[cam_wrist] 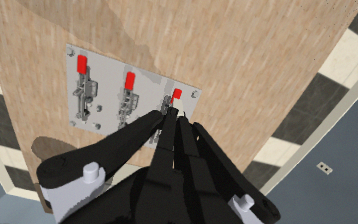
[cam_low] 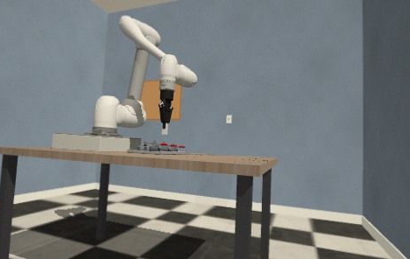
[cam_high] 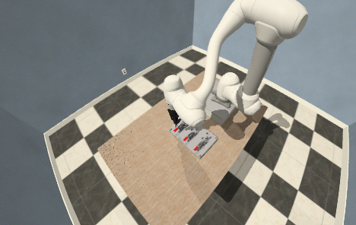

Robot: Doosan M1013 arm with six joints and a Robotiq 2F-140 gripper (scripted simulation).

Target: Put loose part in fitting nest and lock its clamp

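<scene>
My gripper is shut, its pale fingertips close together, with no separate part seen between them. It points down above the fixture plate, over its right end in the wrist view. The plate carries three clamps with red handles: the left handle, the middle handle and the right handle. The fingertips are above and beside the right clamp. My fingers hide most of the right nest. I cannot make out the loose part or the bar positions.
The fixture lies on the wooden table. The robot's pale base block stands beside it. Small bolts stand at the plate's corners. Dark specks dot the table's far end from the base.
</scene>
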